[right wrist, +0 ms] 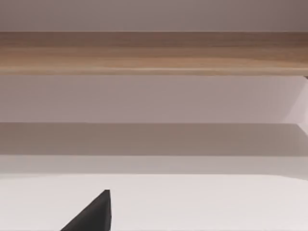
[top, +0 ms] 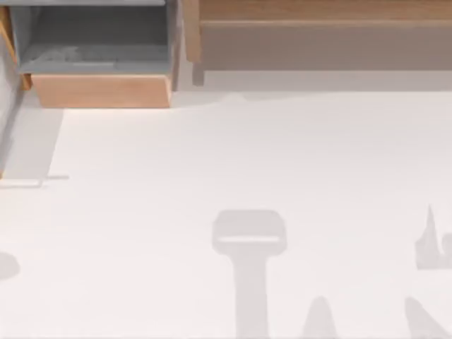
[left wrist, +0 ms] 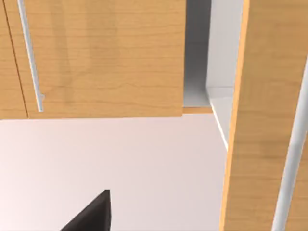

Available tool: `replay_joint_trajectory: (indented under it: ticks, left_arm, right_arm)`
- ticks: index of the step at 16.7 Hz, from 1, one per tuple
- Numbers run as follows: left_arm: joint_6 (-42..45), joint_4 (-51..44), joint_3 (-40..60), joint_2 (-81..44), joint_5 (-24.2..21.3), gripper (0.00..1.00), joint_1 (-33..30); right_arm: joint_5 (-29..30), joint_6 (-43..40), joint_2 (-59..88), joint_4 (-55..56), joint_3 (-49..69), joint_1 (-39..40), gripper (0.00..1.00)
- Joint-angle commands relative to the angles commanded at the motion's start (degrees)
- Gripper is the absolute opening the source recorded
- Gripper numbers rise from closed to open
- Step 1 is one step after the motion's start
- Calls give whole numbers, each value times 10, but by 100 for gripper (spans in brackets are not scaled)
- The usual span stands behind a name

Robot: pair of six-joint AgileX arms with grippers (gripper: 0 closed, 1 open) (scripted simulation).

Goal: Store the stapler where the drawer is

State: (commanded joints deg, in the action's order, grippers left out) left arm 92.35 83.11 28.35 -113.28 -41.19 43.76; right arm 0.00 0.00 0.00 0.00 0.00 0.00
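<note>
Up at the white surface's [top: 233, 155] far-left corner, we see the drawer [top: 99, 90] pulled open, grey inside; right of the drawer runs our long wooden cabinet [top: 318, 28]. Whether either claw is open, we cannot tell.

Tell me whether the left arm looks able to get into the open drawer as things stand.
Probably yes. The drawer stands pulled out at the table's far left, its grey inside open from above with nothing over it. The left wrist view looks at the wooden front panel across bare table.
</note>
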Motion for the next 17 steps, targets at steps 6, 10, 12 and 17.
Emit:
replay_joint_trajectory:
  ticks: [6, 10, 12, 17]
  left_arm:
    - [-12, 52, -33, -8, -24, 100, -26]
    - [-12, 49, -30, -8, -23, 100, -25]
    - [-12, 41, -16, -14, -12, 100, -38]
    - [-13, 25, 12, -26, 10, 100, -60]
  right_arm:
    - [0, 0, 0, 0, 0, 0, 100]
    - [0, 0, 0, 0, 0, 0, 100]
    - [0, 0, 0, 0, 0, 0, 100]
    - [0, 0, 0, 0, 0, 0, 100]
